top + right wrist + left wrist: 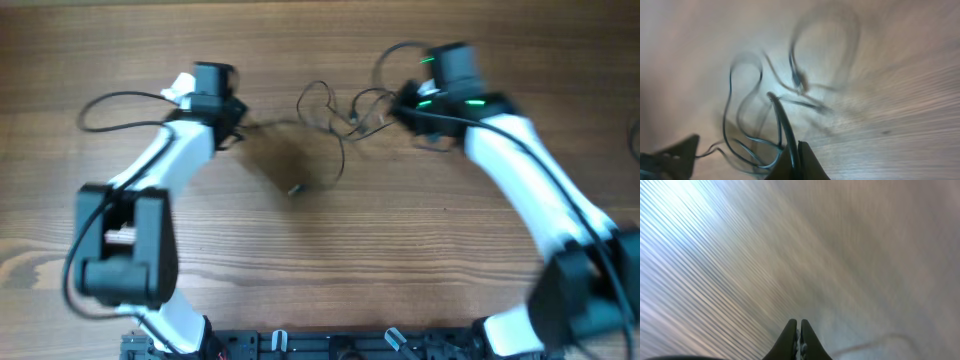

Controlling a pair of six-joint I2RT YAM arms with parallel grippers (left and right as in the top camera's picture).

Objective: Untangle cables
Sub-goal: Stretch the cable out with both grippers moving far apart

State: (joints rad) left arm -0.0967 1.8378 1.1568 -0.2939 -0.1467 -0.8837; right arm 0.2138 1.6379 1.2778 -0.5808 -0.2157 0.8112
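The thin black cables (pixel 335 115) lie tangled on the wooden table between my two grippers, and one plug end (pixel 293 188) trails toward the front. My left gripper (pixel 236 126) is shut; a thin strand runs from it to the tangle. In the blurred left wrist view its fingers (pixel 798 326) are pressed together with something pale pinched between them. My right gripper (pixel 405 100) is at the tangle's right side. In the right wrist view its fingers (pixel 793 148) are shut on a black cable (pixel 778 112), with loops (pixel 745 105) spreading to the left.
The thicker black arm wire (pixel 110 100) loops out at the far left of the wooden table (pixel 330 250). The arm bases and a black rail (pixel 330 345) stand at the front edge. A dark thing (pixel 633 135) shows at the right edge.
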